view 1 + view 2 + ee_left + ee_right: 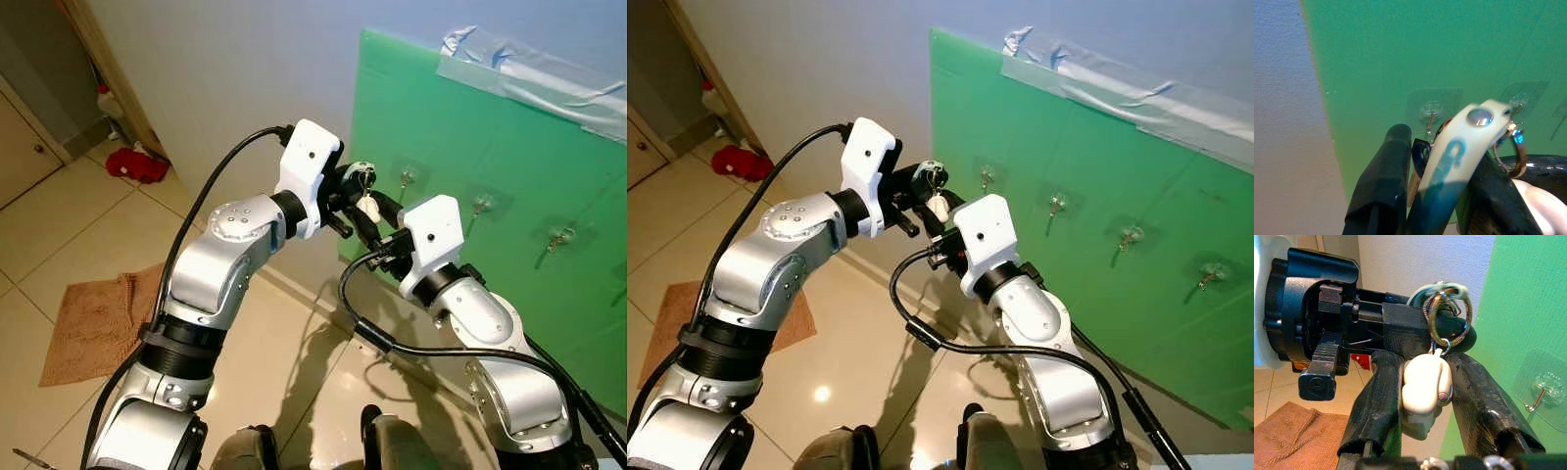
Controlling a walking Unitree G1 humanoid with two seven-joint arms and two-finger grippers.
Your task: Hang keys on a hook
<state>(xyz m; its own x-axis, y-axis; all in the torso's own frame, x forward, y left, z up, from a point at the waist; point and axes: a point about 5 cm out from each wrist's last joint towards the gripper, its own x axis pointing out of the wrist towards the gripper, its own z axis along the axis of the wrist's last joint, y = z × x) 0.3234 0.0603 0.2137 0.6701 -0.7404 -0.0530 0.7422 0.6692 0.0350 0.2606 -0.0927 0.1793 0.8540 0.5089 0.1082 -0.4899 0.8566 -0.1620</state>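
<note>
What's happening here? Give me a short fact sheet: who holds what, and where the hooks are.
Keys: on a ring with a cream fob, not yet hung
Left end effector: shut on the keys
Right end effector: fingers either side of the fob
Green board: taped to the wall
Hooks: a row of clear stick-on ones; nearest hook just beyond the keys

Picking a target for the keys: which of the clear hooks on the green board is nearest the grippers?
The leftmost hook, at the board's left end, just beyond the keys held between left gripper and right gripper; the others sit farther right.
</note>
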